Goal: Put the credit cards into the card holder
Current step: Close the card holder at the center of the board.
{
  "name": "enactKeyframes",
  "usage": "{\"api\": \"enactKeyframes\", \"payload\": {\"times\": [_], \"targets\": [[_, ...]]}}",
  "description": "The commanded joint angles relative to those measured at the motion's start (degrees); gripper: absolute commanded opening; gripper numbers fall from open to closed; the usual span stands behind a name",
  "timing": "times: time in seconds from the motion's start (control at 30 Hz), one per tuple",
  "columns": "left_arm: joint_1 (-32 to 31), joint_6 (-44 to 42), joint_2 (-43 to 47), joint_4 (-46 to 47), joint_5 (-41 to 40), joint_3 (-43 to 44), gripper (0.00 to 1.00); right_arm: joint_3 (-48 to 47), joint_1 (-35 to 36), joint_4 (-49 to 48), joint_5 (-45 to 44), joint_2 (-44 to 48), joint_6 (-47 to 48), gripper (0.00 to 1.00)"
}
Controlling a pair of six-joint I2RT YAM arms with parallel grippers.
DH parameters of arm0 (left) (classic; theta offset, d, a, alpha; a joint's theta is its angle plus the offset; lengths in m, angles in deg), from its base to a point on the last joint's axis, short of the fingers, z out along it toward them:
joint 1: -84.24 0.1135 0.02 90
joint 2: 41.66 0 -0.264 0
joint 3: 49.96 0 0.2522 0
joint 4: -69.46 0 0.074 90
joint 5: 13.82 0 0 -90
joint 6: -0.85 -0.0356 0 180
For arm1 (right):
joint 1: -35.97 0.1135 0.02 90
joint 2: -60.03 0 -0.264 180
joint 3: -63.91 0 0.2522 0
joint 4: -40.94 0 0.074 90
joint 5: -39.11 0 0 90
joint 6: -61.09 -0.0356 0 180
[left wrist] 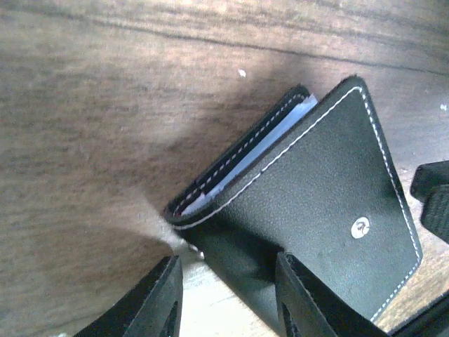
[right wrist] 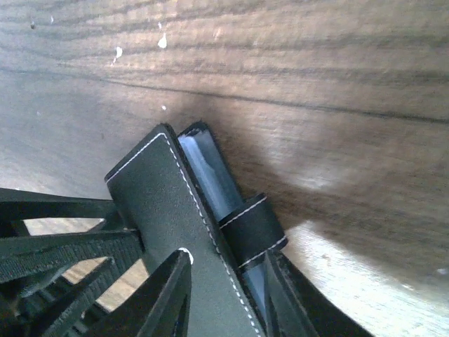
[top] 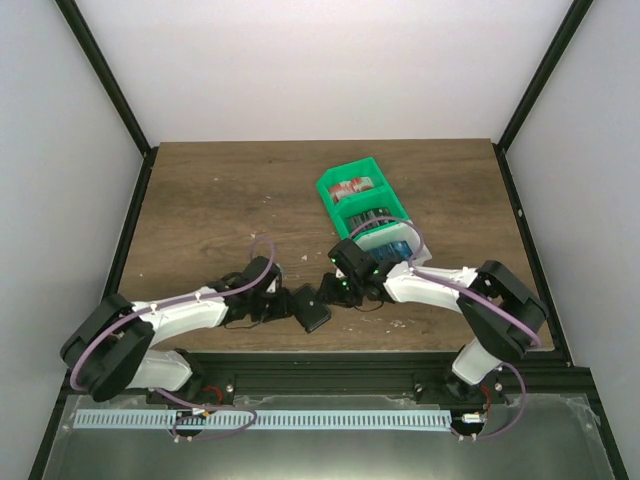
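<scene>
— Brown wood-grain table [top: 210, 200], white walls round it. What's at the left of the overhead view?

— Left arm [top: 180, 320], reaching from the lower left corner toward the middle of the near edge. The left gripper [top: 285, 303] sits low over the wood with its fingers [left wrist: 160, 305] spread apart. One corner of the card holder [top: 312, 312] pokes in between them. It touches one finger, and a strip of bare table shows beside the other.

— And the holder itself?

— Black with white stitching, at lower centre of the overhead view, between the two grippers. Its covers stand slightly parted. A silver snap [left wrist: 360, 227] shows on the flap, and a pale blue-grey layer [left wrist: 270, 144] runs between the covers. Card or lining, I can't tell. Nor can I tell whether it rests on the wood or hangs clear.

— To the right of it?

— The right gripper [top: 335, 290], at the end of the right arm [top: 440, 285] coming in from the lower right. Its fingers [right wrist: 172, 298] are open around the holder's edge, one on each side, just beside the strap [right wrist: 254, 232].

— Anything further right?

— A green bin [top: 325, 190] right of centre at mid-table. A white bin [top: 375, 230] touches its near end, with something blue [top: 392, 245] inside, too small to make out.
</scene>
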Motion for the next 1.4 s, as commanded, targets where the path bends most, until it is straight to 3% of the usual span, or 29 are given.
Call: {"api": "enactKeyframes", "payload": {"times": [0.0,0.13,0.33,0.57,0.77,1.0,1.37], "targets": [[0.1,-2.9,-2.8,-1.6,-3.4,3.2,0.38,-2.4,0.5,3.3,-8.9,2.5,0.2,0.33],[0.0,-5.1,-5.4,-1.8,-5.5,4.2,0.36,-3.5,0.5,7.7,-15.8,2.6,0.2,0.36],[0.1,-9.0,-8.1,-1.9,-7.8,6.3,0.33,-3.9,0.5,11.0,-17.7,0.0,0.2,0.33],[1.6,-14.4,-12.0,0.6,-5.1,10.4,0.33,-3.5,0.8,6.6,-7.9,-1.4,0.2,0.32],[1.9,-13.4,-12.6,0.6,-3.7,11.3,0.36,-4.4,1.8,4.8,-4.9,-1.6,0.2,0.37],[1.9,-11.7,-10.8,-0.4,-3.6,10.8,0.41,-7.6,3.8,6.4,-8.9,-5.1,0.2,0.46],[1.9,-9.9,-10.0,1.0,-2.4,7.9,0.32,-12.1,6.6,6.3,-12.0,-8.5,0.2,0.59]]}}
